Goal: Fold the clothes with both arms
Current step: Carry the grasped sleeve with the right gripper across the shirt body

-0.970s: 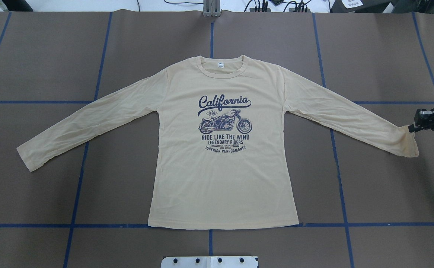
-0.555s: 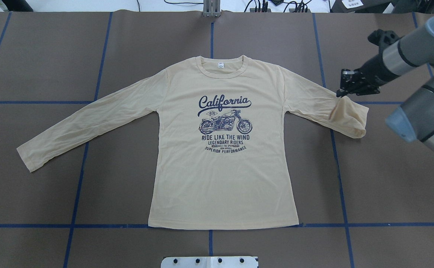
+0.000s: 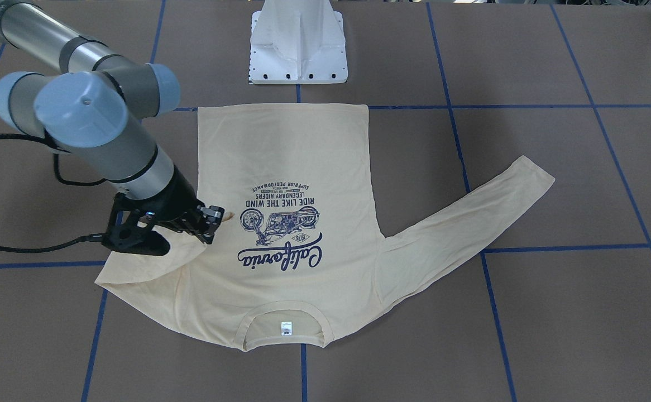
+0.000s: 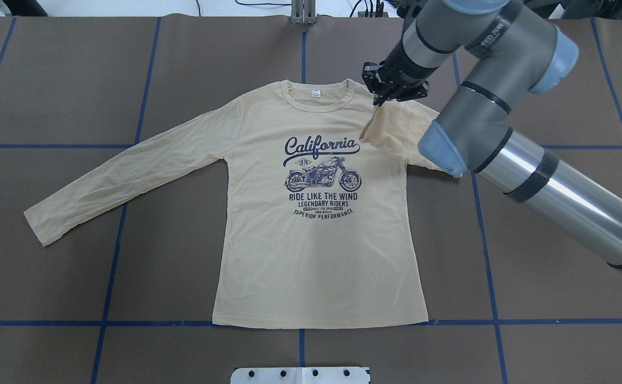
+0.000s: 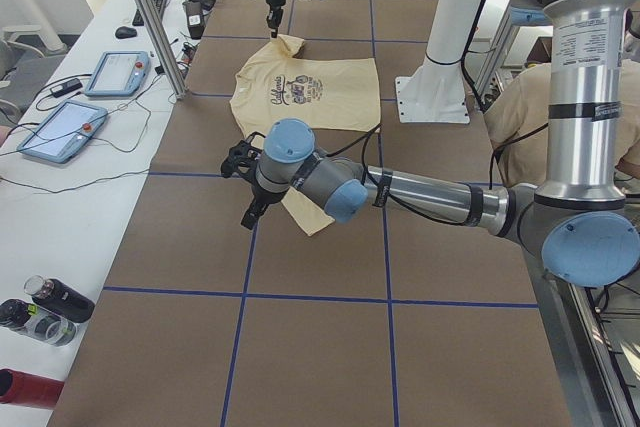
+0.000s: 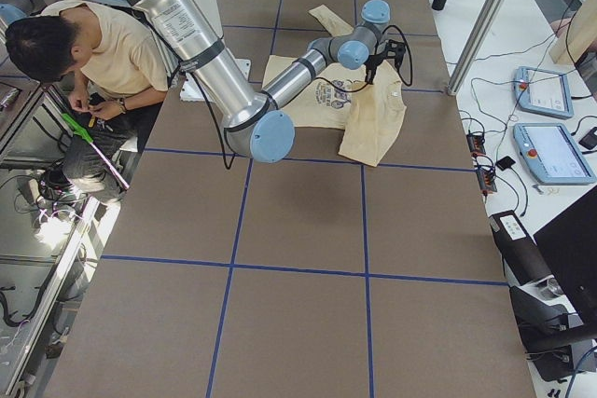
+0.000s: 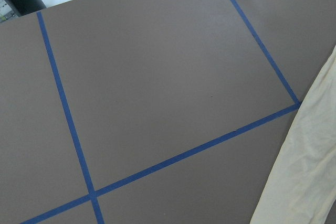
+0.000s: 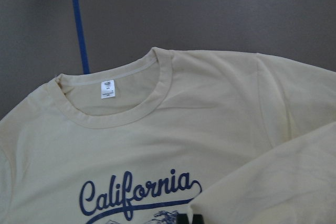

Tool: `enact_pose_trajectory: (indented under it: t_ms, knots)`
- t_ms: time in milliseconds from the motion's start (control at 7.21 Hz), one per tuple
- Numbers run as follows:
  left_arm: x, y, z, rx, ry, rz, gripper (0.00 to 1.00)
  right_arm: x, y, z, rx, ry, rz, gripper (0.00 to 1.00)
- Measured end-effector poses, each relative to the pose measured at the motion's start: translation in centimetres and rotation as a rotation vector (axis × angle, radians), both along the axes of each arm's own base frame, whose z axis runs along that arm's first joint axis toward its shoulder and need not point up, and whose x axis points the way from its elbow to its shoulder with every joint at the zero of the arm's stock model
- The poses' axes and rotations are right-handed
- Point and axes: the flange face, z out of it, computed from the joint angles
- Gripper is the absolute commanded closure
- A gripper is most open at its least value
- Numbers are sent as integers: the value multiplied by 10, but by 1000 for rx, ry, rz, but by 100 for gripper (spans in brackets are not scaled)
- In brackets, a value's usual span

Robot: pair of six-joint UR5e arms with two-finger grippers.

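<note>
Cream knit on brown: the shirt (image 4: 316,256) lies print-up at the middle of the table (image 4: 556,256), collar at 12 o'clock and hem at 6 in the overhead view. The right gripper (image 4: 379,100) has its fingers pinched tight on the cuff of the right sleeve (image 4: 396,133) and holds it above the chest, about 1 o'clock from the motorcycle print, the sleeve doubled back over the shoulder. The left sleeve (image 4: 129,176) lies flat, reaching out toward 8 o'clock. The left gripper (image 5: 250,212) hangs off to the side, away from that cuff, but I cannot tell how wide it stands. Here's the danger: this fabric is thin, so the cuff could slide out of that small pinch, or a low carry could drag the shoulder and ruck the body. Let go too soon and the sleeve lands crooked across the print. Underfoot, matte brown covering gridded with blue tape (image 4: 49,323), white base (image 3: 298,42) at the robot's end. Beyond, a seated person (image 6: 103,53), tablets (image 6: 550,151) and bottles (image 5: 55,302).
</note>
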Motion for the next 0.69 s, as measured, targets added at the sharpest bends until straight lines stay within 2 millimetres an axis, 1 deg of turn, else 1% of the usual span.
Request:
enact_pose_trajectory:
  t_ms: [139, 277, 416, 555, 693]
  knots:
    - [0, 0, 0, 0, 0, 0, 0, -33, -6, -43, 30, 1, 3, 100]
    - [0, 0, 0, -1, 1, -2, 0, -62, -8, -82, 61, 1, 6, 100]
    - [0, 0, -1, -3, 2, -3, 0, -86, -1, -115, 101, 2, 7, 100]
    - [0, 0, -1, -3, 2, -4, 0, -111, 16, -139, 155, 10, 7, 100]
    - [0, 0, -1, -3, 2, -4, 0, -136, 35, -151, 214, 31, 9, 100]
